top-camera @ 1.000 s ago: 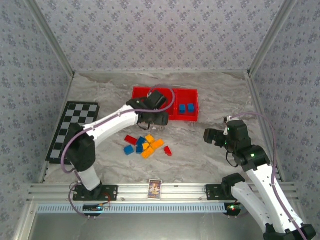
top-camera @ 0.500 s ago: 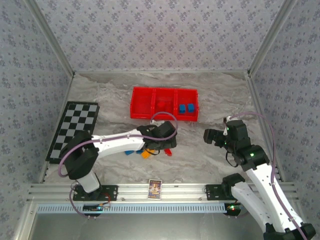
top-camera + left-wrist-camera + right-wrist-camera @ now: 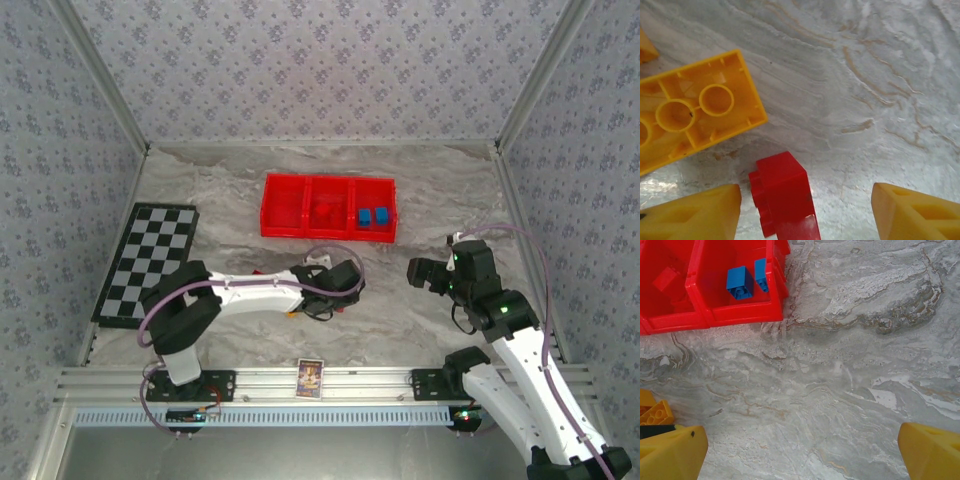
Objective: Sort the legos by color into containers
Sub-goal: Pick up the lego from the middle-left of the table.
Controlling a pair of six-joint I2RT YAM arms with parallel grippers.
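A: Left gripper (image 3: 335, 293) has come down from the red tray (image 3: 330, 178) to the table (image 3: 392, 322).
B: Its half-spread jaws straddle a red lego (image 3: 782, 192), not clamped. Right gripper (image 3: 802, 455) gapes wide.

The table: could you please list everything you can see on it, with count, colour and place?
tray: one, red, three compartments, far middle of table.
blue bricks: two, blue, right compartment.
red brick in tray: one visible, red, middle compartment.
loose red bricks: two, red, on table, one just past the left arm, one near middle.
yellow bricks: at least two, orange-yellow, beside it; more may hide under the left arm.
board: one, black-and-white checkered, left side.
card: one, printed, near rail.
left gripper: one, yellow fingers, open, either side of one loose red brick.
right gripper: one, yellow fingers, open, above table at right.
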